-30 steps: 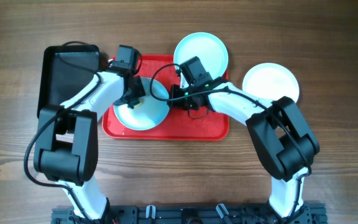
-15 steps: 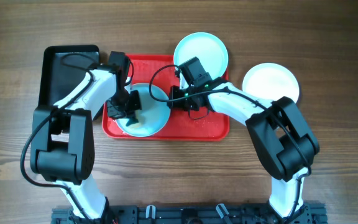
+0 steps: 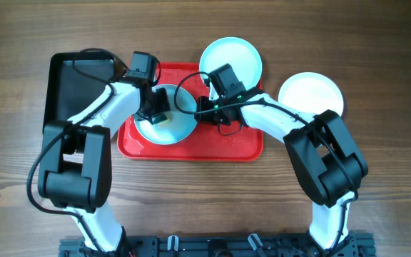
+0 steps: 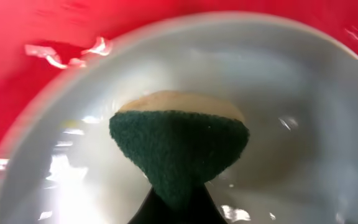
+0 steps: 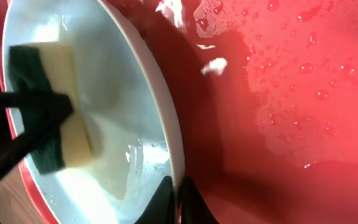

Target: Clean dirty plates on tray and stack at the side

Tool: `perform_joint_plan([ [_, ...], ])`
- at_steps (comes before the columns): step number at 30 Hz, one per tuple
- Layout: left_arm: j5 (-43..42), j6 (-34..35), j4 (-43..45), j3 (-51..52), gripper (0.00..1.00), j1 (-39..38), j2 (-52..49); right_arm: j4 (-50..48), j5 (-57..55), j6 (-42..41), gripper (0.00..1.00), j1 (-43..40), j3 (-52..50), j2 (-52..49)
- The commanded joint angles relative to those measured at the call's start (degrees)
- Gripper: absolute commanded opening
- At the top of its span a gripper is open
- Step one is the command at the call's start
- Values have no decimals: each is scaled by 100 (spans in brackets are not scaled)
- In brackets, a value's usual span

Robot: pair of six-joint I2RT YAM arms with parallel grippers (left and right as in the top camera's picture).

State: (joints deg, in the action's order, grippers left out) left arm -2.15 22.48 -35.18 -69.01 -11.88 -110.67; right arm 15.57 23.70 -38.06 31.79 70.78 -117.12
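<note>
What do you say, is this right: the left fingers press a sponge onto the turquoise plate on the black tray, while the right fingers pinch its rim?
Not quite. The overhead view shows the turquoise plate on the red tray, not the black tray beside it. The rest holds: the left fingers press the sponge onto it, and the right fingers pinch the rim.

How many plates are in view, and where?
3. One plate on the red tray, under the left gripper's sponge, rim pinched by the right gripper; a turquoise plate at the tray's far edge; a white plate on the table to the right.
</note>
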Motion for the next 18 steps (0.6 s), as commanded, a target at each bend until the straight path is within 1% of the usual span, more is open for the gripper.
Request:
perform_joint_plan([
  [1,1609,835,-378,151,4,111,-247,50,76,37,4,81,46,-162],
  [6,1464,848,-1062,151,4,28,-247,48,76,35,4,81,46,-160],
  [8,1167,796,-1276,144,4,2,-240,48,76,39,4,81,46,-162],
  [10,304,275,-1331,142,4,-2,-236,44,76,37,5,81,46,-162],
  [11,-481,-282,-1305,140,4,0,-236,35,76,37,4,81,46,-160],
  [12,-977,-640,-1285,142,4,0,-236,33,76,35,4,81,46,-160],
  [13,-1753,-1233,-1274,142,4,-2,-236,33,76,37,4,81,46,-162],
  [15,-2649,-1939,-1276,142,4,-2,-236,33,76,35,4,81,46,-160],
  [16,-3049,-2260,-1274,142,4,0,-236,33,74,37,4,81,46,-162],
  [18,-3187,-2380,-1237,142,4,-2,-236,35,76,37,4,81,46,-160],
])
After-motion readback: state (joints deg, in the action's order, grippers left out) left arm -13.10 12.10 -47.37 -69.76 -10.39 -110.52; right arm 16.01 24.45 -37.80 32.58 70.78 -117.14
